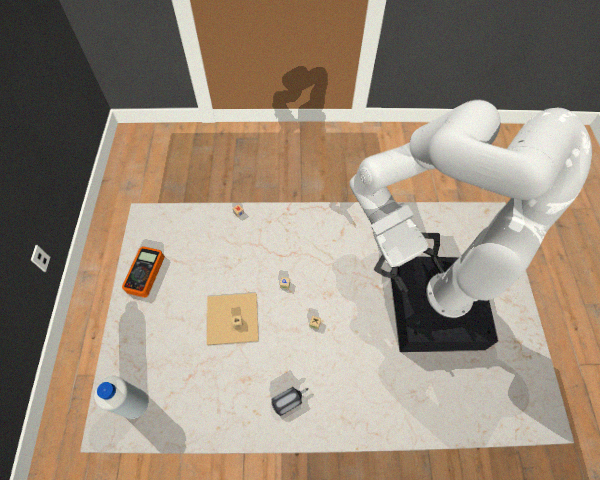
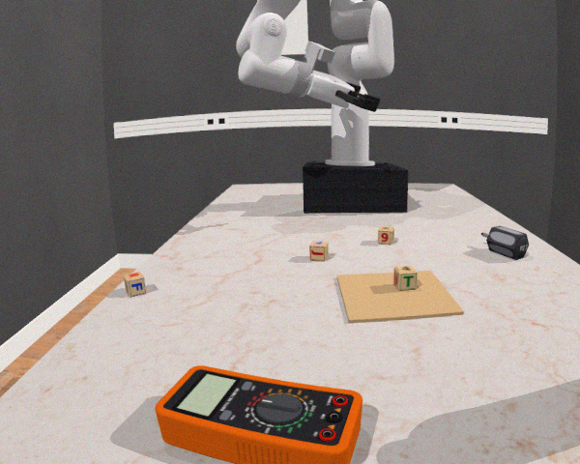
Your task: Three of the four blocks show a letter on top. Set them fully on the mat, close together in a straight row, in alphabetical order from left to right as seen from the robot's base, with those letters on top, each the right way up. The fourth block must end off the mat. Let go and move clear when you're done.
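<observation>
A tan mat (image 1: 230,318) (image 2: 399,302) lies on the marble table. One wooden block (image 1: 237,320) (image 2: 405,277) stands on it, with a green T on one side face. A second block (image 1: 285,281) (image 2: 318,249) with a blue mark on top lies off the mat, toward the arm. A third block (image 1: 315,321) (image 2: 386,235) has a black mark on top and a red 9 on its side. A fourth block (image 1: 238,209) (image 2: 134,283) lies far off, with a red mark on top and a blue F on its side. My gripper (image 1: 411,268) (image 2: 359,100) is open and empty, high above the black base.
An orange multimeter (image 1: 143,271) (image 2: 260,412) lies at the table's far end from the base. A white bottle with a blue cap (image 1: 118,396) stands at one corner. A small dark grey device (image 1: 287,400) (image 2: 507,242) lies near the table's edge. The black base box (image 1: 442,310) (image 2: 355,187) carries the arm.
</observation>
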